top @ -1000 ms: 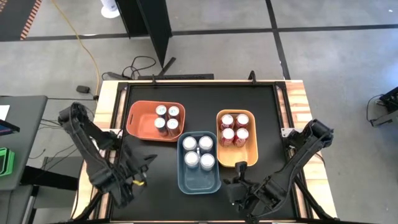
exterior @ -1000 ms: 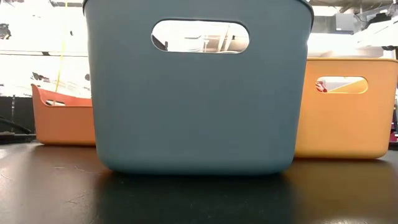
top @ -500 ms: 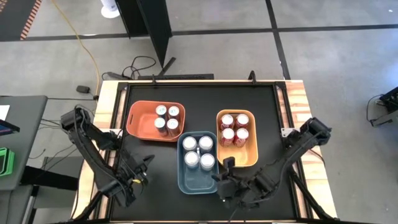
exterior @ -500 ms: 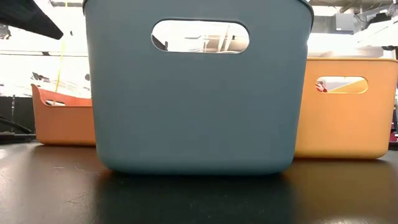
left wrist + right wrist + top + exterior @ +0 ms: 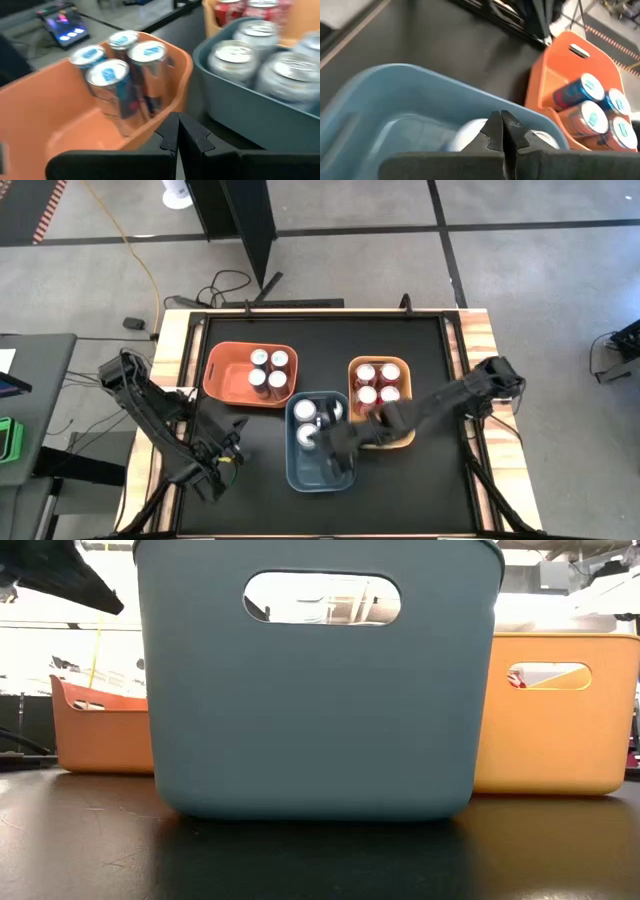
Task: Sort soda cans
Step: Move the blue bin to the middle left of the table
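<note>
My right gripper [image 5: 335, 460] hangs over the blue bin [image 5: 300, 477], jaws shut, empty. Left gripper [image 5: 178, 134] also shut, empty, low near table's front-left, just beside the orange bin [image 5: 225, 375]. Cans all binned: blue-and-silver cans [image 5: 269, 370] in orange bin, silver cans [image 5: 260, 55] in blue bin, red cans [image 5: 377, 387] in yellow bin [image 5: 403, 432]. Bins sit close together mid black table [image 5: 330, 335].

You find no readable text, brand, number or sign here; the soda cans [image 5: 131, 75] show only blurred colours.
</note>
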Controlling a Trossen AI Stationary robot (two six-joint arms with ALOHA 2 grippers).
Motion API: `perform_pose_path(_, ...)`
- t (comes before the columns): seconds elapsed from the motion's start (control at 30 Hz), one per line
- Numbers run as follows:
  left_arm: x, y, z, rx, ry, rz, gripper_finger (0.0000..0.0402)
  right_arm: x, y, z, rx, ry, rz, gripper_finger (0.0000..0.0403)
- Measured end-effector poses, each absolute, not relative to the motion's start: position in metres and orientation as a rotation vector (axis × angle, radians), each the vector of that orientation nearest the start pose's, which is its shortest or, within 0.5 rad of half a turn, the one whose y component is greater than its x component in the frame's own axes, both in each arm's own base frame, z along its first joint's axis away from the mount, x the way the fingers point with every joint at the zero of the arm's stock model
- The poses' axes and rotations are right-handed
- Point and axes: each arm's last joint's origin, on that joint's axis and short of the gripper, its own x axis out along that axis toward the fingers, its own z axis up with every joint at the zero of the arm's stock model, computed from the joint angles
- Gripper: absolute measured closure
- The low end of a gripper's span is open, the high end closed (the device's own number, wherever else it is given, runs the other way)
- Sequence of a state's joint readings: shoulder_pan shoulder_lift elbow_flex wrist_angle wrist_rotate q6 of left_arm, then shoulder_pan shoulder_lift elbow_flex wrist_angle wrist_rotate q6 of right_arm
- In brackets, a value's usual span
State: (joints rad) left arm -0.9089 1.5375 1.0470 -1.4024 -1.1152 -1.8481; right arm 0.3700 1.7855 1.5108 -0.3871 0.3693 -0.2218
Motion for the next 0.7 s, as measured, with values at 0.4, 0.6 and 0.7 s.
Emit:
perform_pose_path(0.4,0.181,-0.103,0.254,0.062,0.439,0.998,0.04,0.41,0.008,0.301,-0.355,0.553,0.122,0.0397)
perform_pose_path(0.6,0.173,-0.072,0.285,0.091,0.419,0.998,0.0401,0.408,-0.054,0.305,-0.278,0.501,0.123,0.0397)
perform_pose_path(0.7,0.173,-0.065,0.3,0.095,0.384,0.954,0.0401,0.405,-0.076,0.305,-0.255,0.498,0.107,0.0397)
